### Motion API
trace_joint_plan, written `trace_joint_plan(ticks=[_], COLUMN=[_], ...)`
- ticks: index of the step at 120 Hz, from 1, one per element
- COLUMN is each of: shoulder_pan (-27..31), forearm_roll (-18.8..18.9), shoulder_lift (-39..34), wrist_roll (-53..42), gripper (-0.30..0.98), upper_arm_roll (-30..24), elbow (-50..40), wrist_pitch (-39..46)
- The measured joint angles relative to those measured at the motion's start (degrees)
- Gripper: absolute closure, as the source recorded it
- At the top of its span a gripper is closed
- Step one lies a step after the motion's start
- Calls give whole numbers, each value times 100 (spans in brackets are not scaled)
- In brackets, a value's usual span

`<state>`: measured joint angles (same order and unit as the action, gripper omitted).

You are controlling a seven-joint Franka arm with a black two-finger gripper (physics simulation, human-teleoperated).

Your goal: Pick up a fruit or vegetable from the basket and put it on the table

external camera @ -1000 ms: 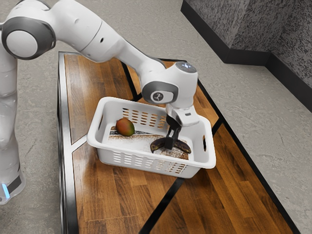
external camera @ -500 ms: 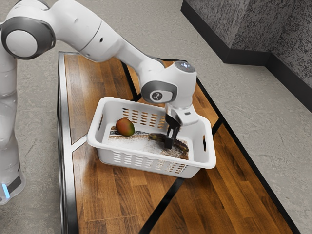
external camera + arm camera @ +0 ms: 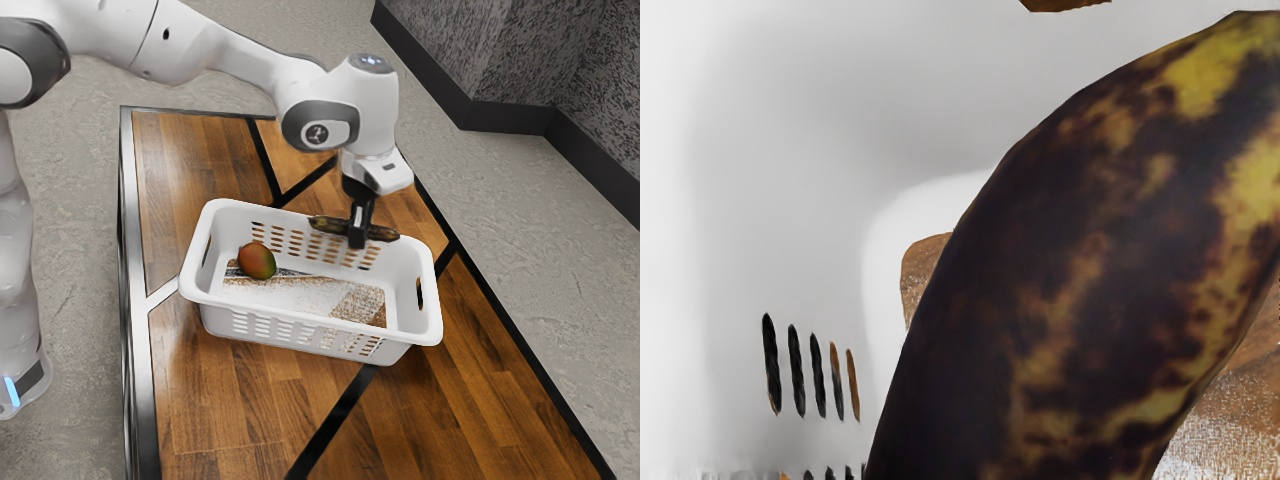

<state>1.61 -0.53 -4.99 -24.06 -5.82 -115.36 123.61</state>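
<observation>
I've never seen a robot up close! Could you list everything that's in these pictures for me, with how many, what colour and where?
Dark-spotted banana: one, brownish black with yellow patches, raised in the gripper.
Oval mango-like fruit: one, red and green, inside the basket toward the exterior view's left.
Slotted plastic basket: one, white, on the table.
Wooden table: one, brown with black and silvery strips, under the basket.
Floor: one, grey, around the table.
Mottled wall: grey with dark skirting, exterior view's upper right.
Robot arm: one, white and grey, reaching in from the exterior view's upper left.
Gripper: one, black, at the arm's end, shut on the banana.
</observation>
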Motion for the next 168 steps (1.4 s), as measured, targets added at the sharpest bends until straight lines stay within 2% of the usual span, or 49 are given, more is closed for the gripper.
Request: trace_joint_plan(ticks=[17,53,71,98,130,138,152,168], shoulder_pan=[98,1447,1747,1962,1959,1962,1981,2000], forearm_roll=[13,297,338,479,513,502,421,393], shoulder_lift=[-180,-297,-295,-77,411,416,415,412], wrist_roll=[49,252,337,472,586,608,630,656], gripper=[61,60,60,60,60,51,23,9], upper_arm_roll=[265,363,363,363,366,365,358,363], elbow=[415,847,874,1014,998,999,1010,1013], wrist_pitch=[-466,-1519,-1761,-1616,-1182,-1144,-1145,-1149])
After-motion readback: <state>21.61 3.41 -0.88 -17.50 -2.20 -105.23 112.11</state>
